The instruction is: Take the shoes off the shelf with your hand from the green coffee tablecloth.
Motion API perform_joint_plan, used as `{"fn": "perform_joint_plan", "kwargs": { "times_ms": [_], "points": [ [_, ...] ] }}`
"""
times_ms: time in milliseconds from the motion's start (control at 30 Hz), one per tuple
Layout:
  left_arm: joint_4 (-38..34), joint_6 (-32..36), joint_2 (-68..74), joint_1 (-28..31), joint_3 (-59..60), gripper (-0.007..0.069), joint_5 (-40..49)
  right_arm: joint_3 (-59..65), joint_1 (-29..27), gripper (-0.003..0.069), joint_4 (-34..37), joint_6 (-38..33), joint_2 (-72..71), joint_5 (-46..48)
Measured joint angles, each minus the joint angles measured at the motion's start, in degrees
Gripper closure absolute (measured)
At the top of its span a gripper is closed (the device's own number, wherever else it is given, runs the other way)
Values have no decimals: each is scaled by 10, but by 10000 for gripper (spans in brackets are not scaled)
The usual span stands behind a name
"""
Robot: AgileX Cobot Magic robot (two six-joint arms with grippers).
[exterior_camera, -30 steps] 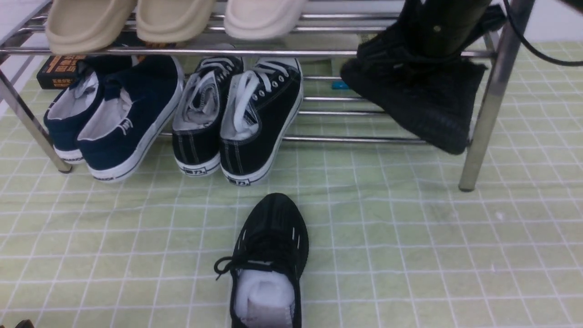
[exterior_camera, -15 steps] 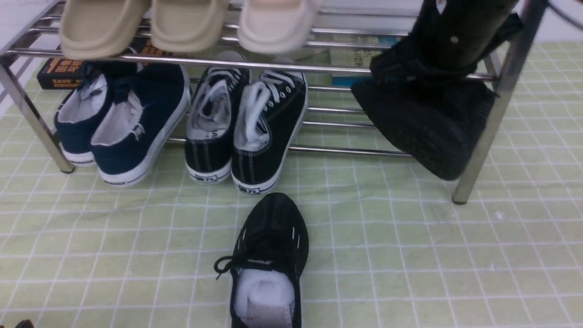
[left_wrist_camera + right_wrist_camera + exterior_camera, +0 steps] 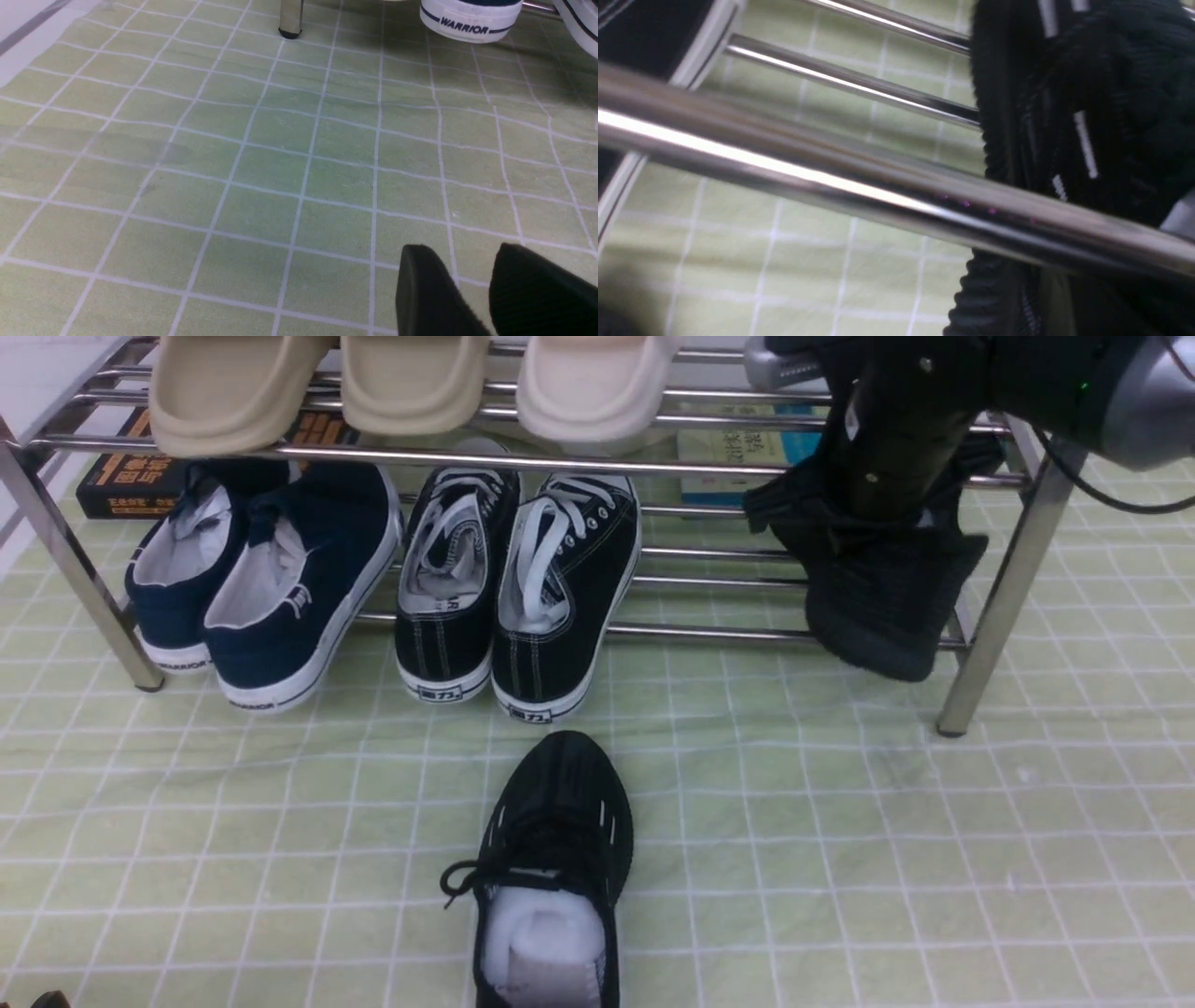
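Front view: one shoe [image 3: 555, 821] on cloth [image 3: 840, 859], second shoe [image 3: 878, 616] clamped by right fingers [image 3: 882, 485].

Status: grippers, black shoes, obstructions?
Left gripper open over tablecloth. Right gripper shut on second black shoe, tilted between shelf tiers. First black shoe lies on tablecloth. Top rail close above.

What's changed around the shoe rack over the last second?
The right hand, shut on the black sneaker, has turned it more upright at the right end of the shelf; the shelf and the canvas sneakers on it shifted slightly right. The other black sneaker on the green cloth stayed put.
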Motion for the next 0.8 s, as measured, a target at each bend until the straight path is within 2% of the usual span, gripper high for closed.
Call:
{"fn": "perform_joint_plan", "kwargs": {
  "times_ms": [233,500,633,800],
  "points": [
    [0,0,0,0,0,385,0,-46,-28,654,2,-44,14,6],
    [0,0,0,0,0,385,0,-74,-28,648,73,-67,15,69],
    [0,0,0,0,0,385,0,-75,-9,646,80,-79,10,116],
    [0,0,0,0,0,385,0,-75,33,645,91,-80,-10,130]
  ]
}}
